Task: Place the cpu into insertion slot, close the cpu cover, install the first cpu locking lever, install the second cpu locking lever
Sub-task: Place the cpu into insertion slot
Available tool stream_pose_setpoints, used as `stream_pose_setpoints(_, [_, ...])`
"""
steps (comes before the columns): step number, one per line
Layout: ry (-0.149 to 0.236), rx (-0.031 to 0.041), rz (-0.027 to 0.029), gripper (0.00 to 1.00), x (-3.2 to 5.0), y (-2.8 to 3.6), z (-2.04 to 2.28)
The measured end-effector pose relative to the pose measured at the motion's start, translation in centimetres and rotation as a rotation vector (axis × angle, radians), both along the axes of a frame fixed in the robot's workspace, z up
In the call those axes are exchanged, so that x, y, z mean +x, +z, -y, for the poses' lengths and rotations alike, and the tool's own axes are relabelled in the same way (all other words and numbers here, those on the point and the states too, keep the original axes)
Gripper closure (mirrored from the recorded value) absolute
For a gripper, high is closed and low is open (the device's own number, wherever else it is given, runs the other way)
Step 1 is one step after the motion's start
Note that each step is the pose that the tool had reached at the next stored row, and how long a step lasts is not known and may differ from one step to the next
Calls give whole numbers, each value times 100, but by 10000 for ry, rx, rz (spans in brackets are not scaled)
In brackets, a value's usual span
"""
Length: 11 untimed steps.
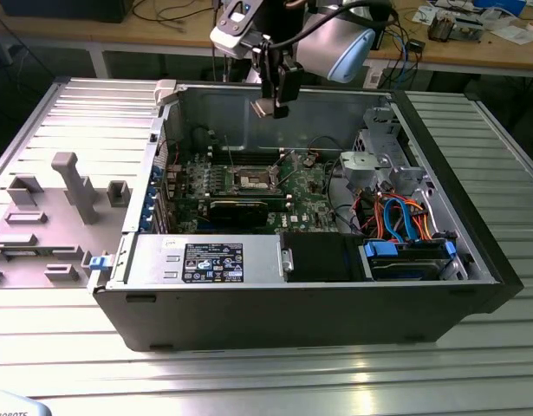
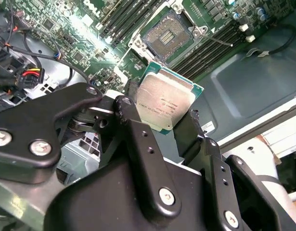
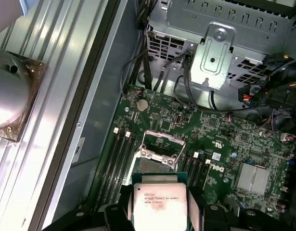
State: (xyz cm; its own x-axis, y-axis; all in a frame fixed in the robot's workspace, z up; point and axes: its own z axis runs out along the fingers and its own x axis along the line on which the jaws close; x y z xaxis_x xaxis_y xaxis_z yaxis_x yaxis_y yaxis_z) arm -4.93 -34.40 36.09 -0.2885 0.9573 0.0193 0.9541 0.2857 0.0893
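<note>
My gripper (image 1: 271,97) hangs above the open computer case, shut on the cpu (image 1: 265,107), a flat square chip with a dull silver top. In both wrist views the cpu (image 2: 164,102) (image 3: 159,201) sits clamped by its edges between the black fingers (image 2: 130,111). Below it, on the green motherboard (image 1: 308,201), lies the insertion slot (image 1: 252,180) (image 2: 167,34) (image 3: 155,166), bare, with a dark centre and a pale metal rim. The cpu cover (image 3: 162,143) stands raised at the slot's edge. A thin locking lever (image 2: 219,41) sticks out beside the slot.
Long black memory slots (image 2: 131,19) flank the socket. A long black card (image 1: 238,211) lies in front of it in the exterior view. A metal drive cage (image 1: 379,165) with orange and blue cables (image 1: 403,217) fills the exterior view's right. Grey fixtures (image 1: 71,182) stand on the table at its left.
</note>
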Motion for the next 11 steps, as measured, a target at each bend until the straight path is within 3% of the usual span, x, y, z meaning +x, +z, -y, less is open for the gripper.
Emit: stream_pose_setpoints(11, [-1374,-1,-2,46,-7,-14,0])
